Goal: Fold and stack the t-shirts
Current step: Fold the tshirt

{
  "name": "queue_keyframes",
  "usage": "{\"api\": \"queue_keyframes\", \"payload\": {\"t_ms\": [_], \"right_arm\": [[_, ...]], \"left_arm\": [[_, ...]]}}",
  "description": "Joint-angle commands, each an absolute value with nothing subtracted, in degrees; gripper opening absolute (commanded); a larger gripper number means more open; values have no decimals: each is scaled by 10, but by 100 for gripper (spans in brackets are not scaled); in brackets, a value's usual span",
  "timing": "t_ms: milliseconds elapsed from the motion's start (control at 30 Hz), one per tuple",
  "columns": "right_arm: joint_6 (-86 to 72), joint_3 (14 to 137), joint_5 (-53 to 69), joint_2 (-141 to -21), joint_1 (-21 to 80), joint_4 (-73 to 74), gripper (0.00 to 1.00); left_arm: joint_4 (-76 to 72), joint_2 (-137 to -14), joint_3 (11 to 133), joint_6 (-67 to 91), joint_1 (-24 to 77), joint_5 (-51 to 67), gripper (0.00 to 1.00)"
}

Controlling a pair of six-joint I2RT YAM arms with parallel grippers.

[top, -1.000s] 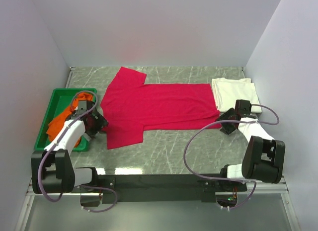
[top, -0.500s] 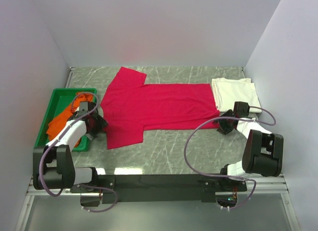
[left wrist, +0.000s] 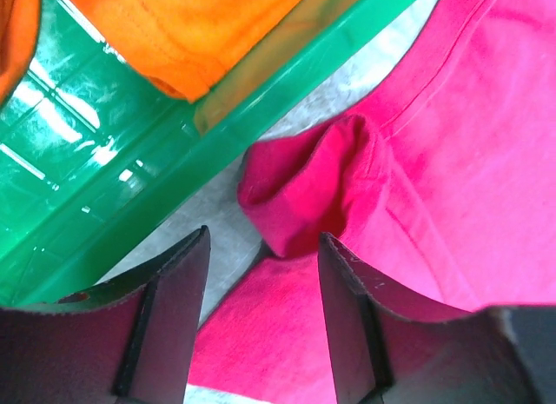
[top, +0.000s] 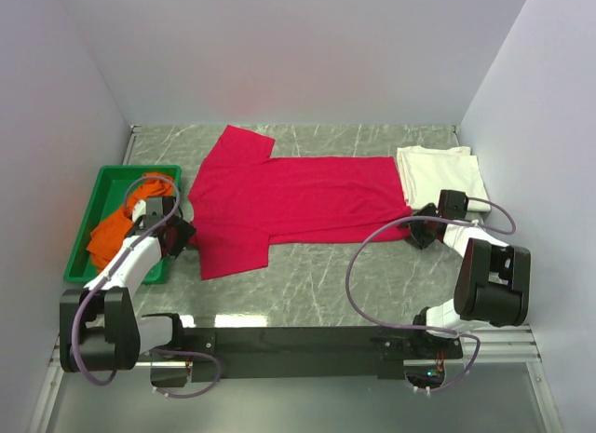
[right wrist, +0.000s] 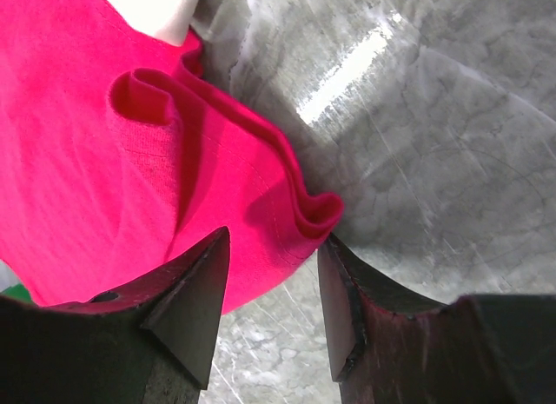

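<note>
**Top view.** I see the red shirt (top: 298,205) spread flat on the table (top: 326,275). A white shirt (top: 440,172) lies folded just beside its right edge. The green bin (top: 116,177) at far left holds an orange shirt (top: 112,233). The left gripper (top: 177,236) sits at the red shirt's near sleeve, and the right gripper (top: 419,233) at its near right corner. Jaw spacing is unreadable here.

**Left wrist view.** The left gripper (left wrist: 262,248) has its jaws spread, straddling a bunched fold of the red shirt (left wrist: 330,178). The bin (left wrist: 130,213) wall and orange shirt (left wrist: 200,30) are close behind.

**Right wrist view.** The right gripper (right wrist: 271,243) has its jaws spread over the rippled hem of the red shirt (right wrist: 87,161). A sliver of the white shirt (right wrist: 156,9) shows at the top.

**Since a second ago.** All the shirts lie unchanged, and both grippers have edged slightly nearer the red cloth.
</note>
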State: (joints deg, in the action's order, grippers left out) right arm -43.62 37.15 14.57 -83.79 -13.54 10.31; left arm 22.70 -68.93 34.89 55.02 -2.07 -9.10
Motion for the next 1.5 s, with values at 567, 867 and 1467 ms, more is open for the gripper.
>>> {"api": "queue_keyframes", "payload": {"t_ms": [567, 867, 1467], "right_arm": [[-419, 354, 120, -875, -148, 99, 46], [-405, 368, 85, -840, -153, 171, 0], [-410, 315, 50, -661, -178, 284, 22]], "left_arm": [[168, -756, 338, 565, -22, -118, 41], [244, -762, 372, 557, -23, -143, 1], [379, -578, 298, 642, -23, -149, 17]]}}
